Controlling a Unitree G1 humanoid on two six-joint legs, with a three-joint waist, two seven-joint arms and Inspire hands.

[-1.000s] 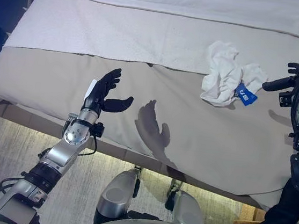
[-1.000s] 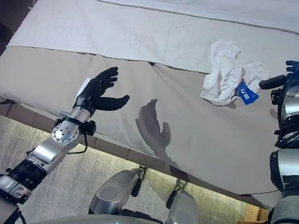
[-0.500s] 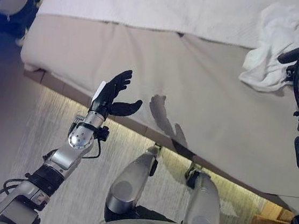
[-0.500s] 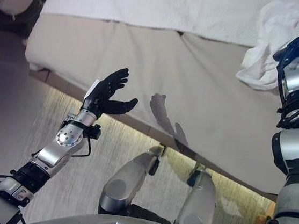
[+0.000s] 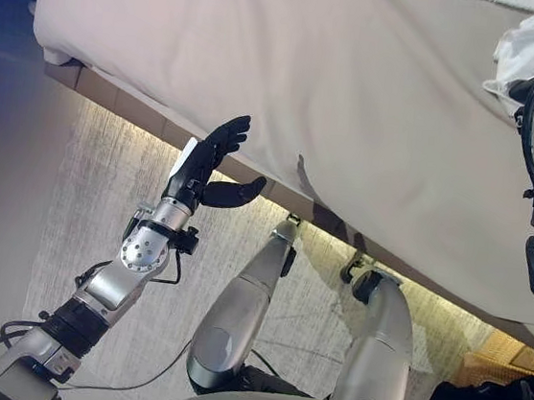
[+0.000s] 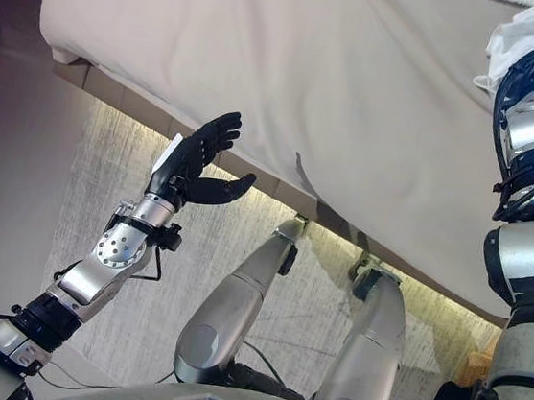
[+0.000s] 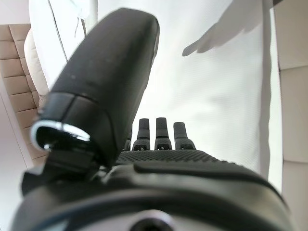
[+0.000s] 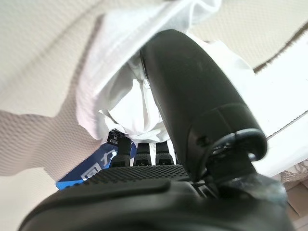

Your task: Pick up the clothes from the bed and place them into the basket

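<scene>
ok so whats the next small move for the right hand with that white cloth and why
Probably curl the right hand shut on the crumpled white cloth. In its wrist view the straight fingers sit against the cloth without gripping it, and the open left hand hangs empty off the beige bed's edge.

1. A bed [image 5: 291,77] with a beige cover filled the upper part of the head views, its near edge just beyond the raised left hand [image 5: 205,166].
2. White clothes [image 8: 126,82], crumpled with a blue tag [image 8: 91,168], lay on the bed directly against the right hand [image 8: 144,192].
3. Pale carpeted floor [image 5: 104,191] lay beneath the left hand.
</scene>
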